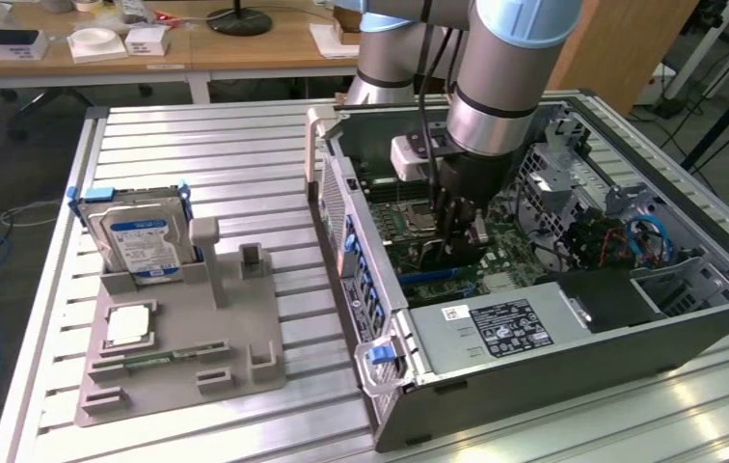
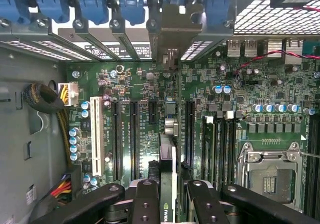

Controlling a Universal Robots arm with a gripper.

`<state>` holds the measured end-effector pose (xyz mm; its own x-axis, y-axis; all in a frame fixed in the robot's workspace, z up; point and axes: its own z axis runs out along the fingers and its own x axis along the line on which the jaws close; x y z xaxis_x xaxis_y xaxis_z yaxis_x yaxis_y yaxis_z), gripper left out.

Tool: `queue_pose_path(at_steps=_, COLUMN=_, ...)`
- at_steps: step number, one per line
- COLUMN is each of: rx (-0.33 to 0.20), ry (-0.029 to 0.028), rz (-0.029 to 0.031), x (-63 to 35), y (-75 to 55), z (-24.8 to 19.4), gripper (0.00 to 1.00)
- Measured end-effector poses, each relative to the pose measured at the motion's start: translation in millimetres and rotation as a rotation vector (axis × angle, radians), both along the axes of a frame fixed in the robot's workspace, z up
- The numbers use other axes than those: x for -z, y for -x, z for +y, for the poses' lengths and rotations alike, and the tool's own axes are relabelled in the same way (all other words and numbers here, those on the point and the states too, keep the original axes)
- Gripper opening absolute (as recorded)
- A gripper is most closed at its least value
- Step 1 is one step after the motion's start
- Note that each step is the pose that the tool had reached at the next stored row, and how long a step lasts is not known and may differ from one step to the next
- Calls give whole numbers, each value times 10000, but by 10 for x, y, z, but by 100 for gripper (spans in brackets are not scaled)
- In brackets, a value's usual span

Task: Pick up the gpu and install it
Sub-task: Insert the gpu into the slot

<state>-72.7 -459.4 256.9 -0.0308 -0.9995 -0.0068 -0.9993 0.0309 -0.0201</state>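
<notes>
Well, we start with the ribbed metal table [image 1: 184,145]. On it, at about three o'clock from the grey fixture [image 1: 172,357] and its hard drive [image 1: 140,241] in the exterior view, lies the open computer case [image 1: 468,405]. Our one arm [image 1: 506,77] reaches into that case from twelve o'clock, over the green motherboard [image 2: 240,84]. The gripper [image 1: 452,241] stands a little under a third open. We judge that its black fingers [image 2: 145,199] are clamped on the gpu [image 2: 168,159], one on each face, with nothing else in hold.

So the gpu lies directly under the gripper, not off to any side. We see it edge-on, and its long axis runs from the fingers toward the case's rear wall, where the blue latches [image 2: 130,4] sit. In the exterior view we judge that to be roughly the three-to-nine line, far end toward nine o'clock. The card stands on edge above the board among the long black slots [image 2: 134,134]; whether its lower edge is in one we cannot tell.

As for its look, the gpu is a thin card, greenish along its edge. A black part near the fingers carries a green logo, and a grey metal bracket [image 2: 172,29] at the far end sits close against the rear wall.
</notes>
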Motion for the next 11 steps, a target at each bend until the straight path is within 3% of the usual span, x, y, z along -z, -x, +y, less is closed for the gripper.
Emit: queue_pose_path(at_steps=11, rx=-1, ry=0, rz=0, x=68, y=5, z=5, gripper=26)
